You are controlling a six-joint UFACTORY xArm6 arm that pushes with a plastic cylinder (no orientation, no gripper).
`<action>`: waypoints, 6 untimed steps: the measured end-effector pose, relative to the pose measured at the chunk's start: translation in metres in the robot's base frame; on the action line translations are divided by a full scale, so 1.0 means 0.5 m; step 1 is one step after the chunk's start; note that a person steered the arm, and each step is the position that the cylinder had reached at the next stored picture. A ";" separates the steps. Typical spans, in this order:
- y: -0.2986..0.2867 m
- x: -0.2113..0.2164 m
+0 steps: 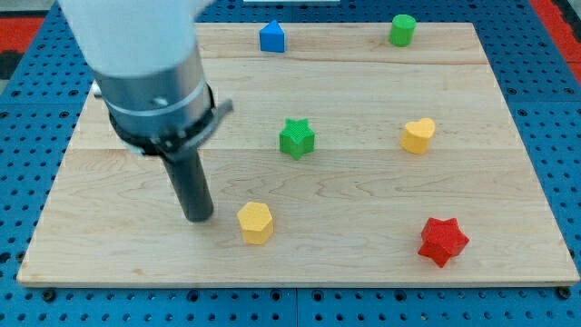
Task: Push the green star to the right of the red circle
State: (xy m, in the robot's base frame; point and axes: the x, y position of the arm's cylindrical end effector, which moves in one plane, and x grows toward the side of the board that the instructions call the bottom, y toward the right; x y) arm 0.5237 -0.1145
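The counter (381,245) is showing as a pale wooden board lying on a blue perforated surface (27,54). My arm (150,73) is entering from the view's top left, ending in a dark rod whose lower end, my tip (200,218), is resting on the counter at the view's lower left of centre. No jaws are fitted to this arm, so there is no open or closed state to report.

The green star (296,138) is sitting near the middle of the counter, up and to the view's right of my tip and well apart from it. No red circle is showing anywhere in the view; the only red block in sight is a red star (443,241), which is lying near the view's bottom right corner of the counter, well apart from the green star.

A yellow hexagonal block (256,222) is lying just beside my tip, on its right in the view, with a small gap showing between them. A yellow heart-shaped block (418,135) is sitting to the view's right of the green star, at about the same height in the view. A blue block with a pointed top (271,37) is standing close to the view's top edge of the counter, above the green star. A green cylinder (402,29) is standing near the top edge as well, further to the view's right.
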 end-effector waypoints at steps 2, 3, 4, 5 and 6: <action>0.261 -0.047; 0.286 -0.141; 0.241 -0.227; 0.155 -0.241; 0.188 -0.283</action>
